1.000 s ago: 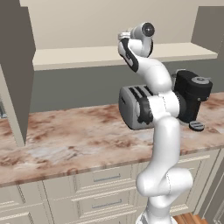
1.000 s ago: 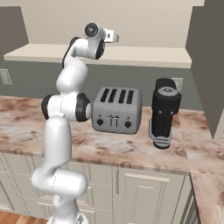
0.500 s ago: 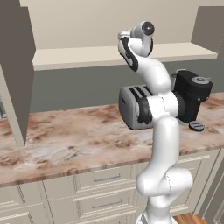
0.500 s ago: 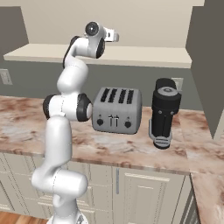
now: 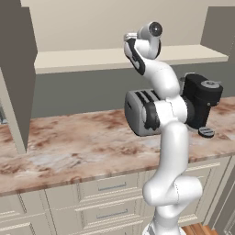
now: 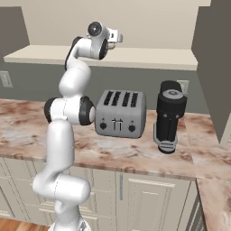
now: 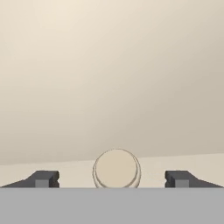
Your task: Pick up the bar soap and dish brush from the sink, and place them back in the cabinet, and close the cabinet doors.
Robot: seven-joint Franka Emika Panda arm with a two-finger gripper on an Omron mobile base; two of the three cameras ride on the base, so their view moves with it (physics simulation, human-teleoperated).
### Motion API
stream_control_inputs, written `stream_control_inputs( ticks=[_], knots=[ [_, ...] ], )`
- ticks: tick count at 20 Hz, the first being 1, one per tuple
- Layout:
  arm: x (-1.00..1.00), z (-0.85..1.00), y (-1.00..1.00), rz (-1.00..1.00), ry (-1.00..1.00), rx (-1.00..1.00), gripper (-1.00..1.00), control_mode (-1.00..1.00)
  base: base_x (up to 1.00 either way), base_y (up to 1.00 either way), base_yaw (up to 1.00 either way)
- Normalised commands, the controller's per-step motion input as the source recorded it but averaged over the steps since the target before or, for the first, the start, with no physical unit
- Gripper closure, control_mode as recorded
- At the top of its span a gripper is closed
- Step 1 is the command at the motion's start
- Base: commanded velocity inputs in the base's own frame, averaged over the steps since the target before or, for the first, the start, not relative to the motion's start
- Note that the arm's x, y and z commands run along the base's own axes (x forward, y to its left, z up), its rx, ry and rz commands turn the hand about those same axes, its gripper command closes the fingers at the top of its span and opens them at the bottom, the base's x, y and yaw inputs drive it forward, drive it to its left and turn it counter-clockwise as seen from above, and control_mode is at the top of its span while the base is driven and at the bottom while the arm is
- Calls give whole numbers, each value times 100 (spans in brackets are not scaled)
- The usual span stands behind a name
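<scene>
Shown is the placing step for the dish brush [image 7: 116, 169]: its round cream head is lying on the beige shelf of the cabinet [image 5: 82, 59], between the two fingertips [image 7: 43, 178] of the end effector [image 7: 113, 179], which are standing wide apart and touching nothing, so the brush is judged released. The handle is not being shown, so its direction cannot be told.

Left of the toaster [image 6: 119, 113], one cabinet door [image 5: 16, 78] is hanging open and is projecting over the bench [image 5: 78, 147]; its edge is bounding free movement on that side. Above the toaster, the end effector [image 6: 118, 37] is being held at the shelf's front lip, with the cabinet's back wall close ahead. Right of the toaster, the coffee machine [image 6: 170, 115] is standing, and beyond it the second open door [image 6: 212, 58] is closing off that flank.

A straight withdrawal away from the shelf is being called for next, clear of the brush head and above the toaster. The bar soap cannot be located.
</scene>
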Motion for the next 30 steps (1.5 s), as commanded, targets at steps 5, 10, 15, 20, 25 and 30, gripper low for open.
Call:
stream_control_inputs(
  ticks=[5,10,15,20,25,30],
  knots=[
    [-29,0,0,0,-2,0,-100,-100,0,0,0],
    [-50,-2,0,0,-1,0,-100,-100,0,0,0],
    [-46,-17,0,0,-2,0,-100,-100,0,0,0],
    [-55,-2,0,0,-7,0,-100,-100,0,0,0],
    [-68,1,-3,0,-4,0,-100,-100,0,0,0],
    [-73,6,-3,0,0,0,-100,-100,0,0,0]
  ],
)
